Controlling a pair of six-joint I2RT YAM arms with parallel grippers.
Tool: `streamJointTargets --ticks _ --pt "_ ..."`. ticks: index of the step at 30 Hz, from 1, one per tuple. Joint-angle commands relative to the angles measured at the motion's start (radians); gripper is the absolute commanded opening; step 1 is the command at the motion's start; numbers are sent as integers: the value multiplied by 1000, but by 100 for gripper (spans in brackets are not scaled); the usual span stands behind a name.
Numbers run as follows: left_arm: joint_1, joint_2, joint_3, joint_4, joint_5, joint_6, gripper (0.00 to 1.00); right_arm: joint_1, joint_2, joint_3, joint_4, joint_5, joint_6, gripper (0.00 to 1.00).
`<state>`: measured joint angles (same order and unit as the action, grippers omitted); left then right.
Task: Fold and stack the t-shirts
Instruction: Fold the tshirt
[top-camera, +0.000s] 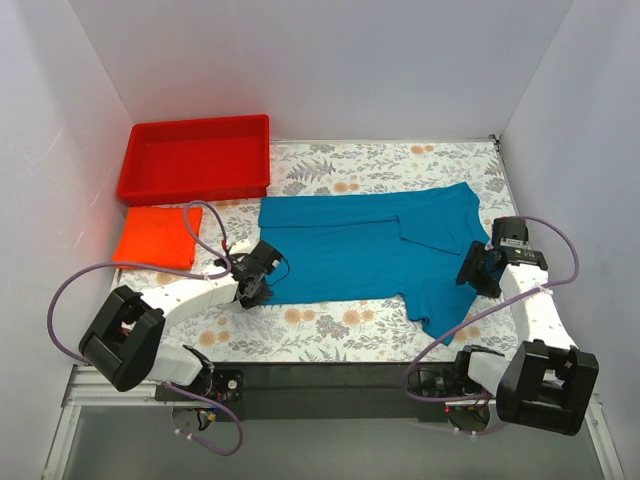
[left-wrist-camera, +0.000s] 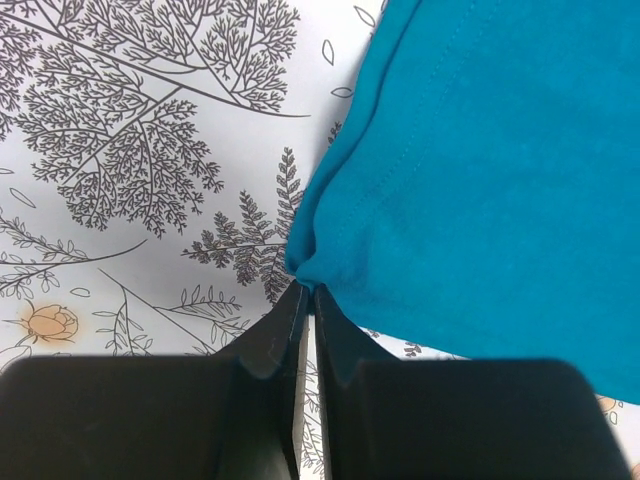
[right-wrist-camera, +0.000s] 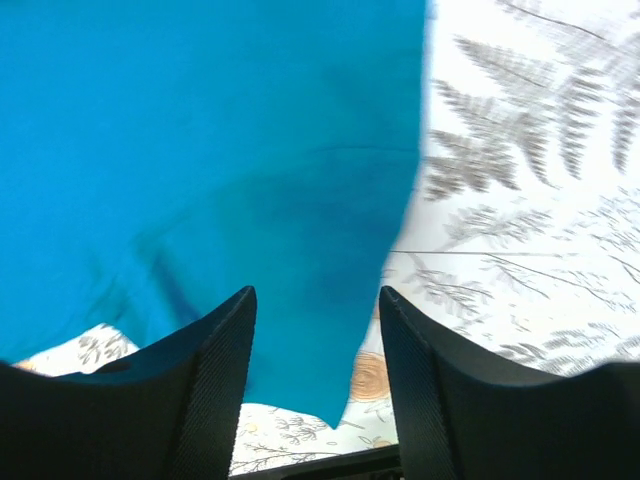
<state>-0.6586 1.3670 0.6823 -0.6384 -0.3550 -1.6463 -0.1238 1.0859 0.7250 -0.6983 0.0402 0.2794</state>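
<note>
The teal-blue t-shirt (top-camera: 370, 250) lies partly folded across the middle of the flowered table. The orange-red t-shirt (top-camera: 155, 235) sits folded at the left. My left gripper (top-camera: 256, 293) is at the teal shirt's near left corner. In the left wrist view it (left-wrist-camera: 308, 290) is shut, and the teal cloth (left-wrist-camera: 480, 180) bunches up at its tips. My right gripper (top-camera: 480, 270) hovers over the shirt's right side near a sleeve. Seen from the right wrist, it (right-wrist-camera: 317, 295) is open, with the pointed edge of the teal cloth (right-wrist-camera: 200, 150) below and between its fingers.
A rigid red tray (top-camera: 200, 122) stands at the back left, just behind the folded orange-red shirt. White walls close in the table on the left, back and right. A black rail (top-camera: 330, 378) runs along the near edge between the arm bases.
</note>
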Motion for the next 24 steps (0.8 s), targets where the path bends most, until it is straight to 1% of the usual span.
streamJointTargets --ticks 1,2,7,11,14,19,21,24 --pt "-3 -28 -24 34 11 -4 2 -108 29 -6 -9 14 -28 58" --pt "-3 -42 -27 32 13 -3 2 -149 49 -6 -9 -28 -32 57" --pt "-3 -77 -35 42 13 2 1 -194 127 5 11 -32 -29 56" --pt "-3 -77 -46 63 30 5 0 -260 167 10 63 -150 -10 54" --pt "-3 -92 -53 66 31 5 0 -293 203 27 111 -178 17 53" --pt "-4 -95 -52 66 30 5 0 -327 255 19 203 -212 52 48" --pt "-3 -97 -52 66 28 6 0 -344 270 2 233 -229 53 42" --pt "-3 -97 -52 62 25 6 0 -370 289 -30 279 -247 69 39"
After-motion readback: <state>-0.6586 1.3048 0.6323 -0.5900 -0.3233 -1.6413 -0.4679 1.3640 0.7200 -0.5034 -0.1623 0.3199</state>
